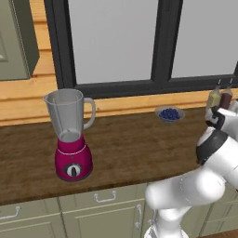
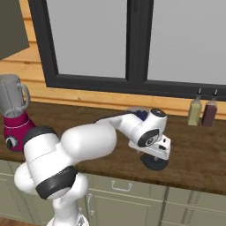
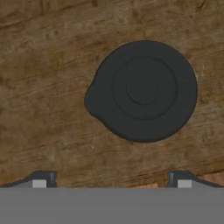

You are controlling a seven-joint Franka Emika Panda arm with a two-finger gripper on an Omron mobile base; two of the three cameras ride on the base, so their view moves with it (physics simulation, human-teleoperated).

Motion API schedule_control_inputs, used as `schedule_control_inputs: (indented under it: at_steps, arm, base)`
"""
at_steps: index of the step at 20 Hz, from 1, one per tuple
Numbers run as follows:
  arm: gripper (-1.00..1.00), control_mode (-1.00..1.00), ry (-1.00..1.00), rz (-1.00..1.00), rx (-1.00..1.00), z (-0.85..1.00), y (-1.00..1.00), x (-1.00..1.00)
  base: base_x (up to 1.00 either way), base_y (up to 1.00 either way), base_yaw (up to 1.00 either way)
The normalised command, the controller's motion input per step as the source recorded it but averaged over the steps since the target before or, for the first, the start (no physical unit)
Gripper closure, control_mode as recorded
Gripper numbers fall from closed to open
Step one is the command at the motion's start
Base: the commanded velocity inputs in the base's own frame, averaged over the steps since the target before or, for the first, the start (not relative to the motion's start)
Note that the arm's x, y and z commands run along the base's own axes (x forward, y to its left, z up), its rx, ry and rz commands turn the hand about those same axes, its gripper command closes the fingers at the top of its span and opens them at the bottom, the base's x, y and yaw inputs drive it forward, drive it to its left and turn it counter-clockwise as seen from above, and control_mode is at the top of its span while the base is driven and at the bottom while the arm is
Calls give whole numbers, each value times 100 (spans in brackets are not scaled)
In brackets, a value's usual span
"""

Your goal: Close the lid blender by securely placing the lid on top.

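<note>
Wooden counter (image 3: 48, 109) lies under the gripper (image 3: 111, 181), whose fingers stand wide apart and hold nothing. Just below and ahead of it the lid (image 3: 142, 91) lies flat on the wood. Well off to its left stands the blender (image 1: 70, 135), jar uncovered.

We count one blender (image 1: 70, 135), one black lid (image 3: 142, 91) and one pale bowl (image 1: 169, 114) on the counter (image 1: 135, 148). Two bottles (image 2: 202, 111) stand side by side by the wall. One gripper (image 3: 111, 180), two fingertips (image 3: 41, 179) showing.
</note>
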Motion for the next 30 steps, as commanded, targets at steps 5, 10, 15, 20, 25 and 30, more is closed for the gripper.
schedule_control_inputs:
  at_steps: [5, 10, 15, 20, 25, 30]
  arm:
    - [-100, -100, 7, 1, 0, -25, -29, 57]
    - [-100, -100, 8, 0, 0, -32, -27, 50]
    - [-100, -100, 5, 0, 0, -26, -28, 27]
    - [-100, -100, 3, 0, 0, -41, -10, 10]
    - [-100, -100, 0, 0, -1, -64, 0, 0]
    - [-100, -100, 0, 0, -1, -75, 39, -2]
  base:
    - [0, 0, 0]
    - [0, 0, 0]
    - [0, 0, 0]
    - [0, 0, 0]
    - [0, 0, 0]
    - [0, 0, 0]
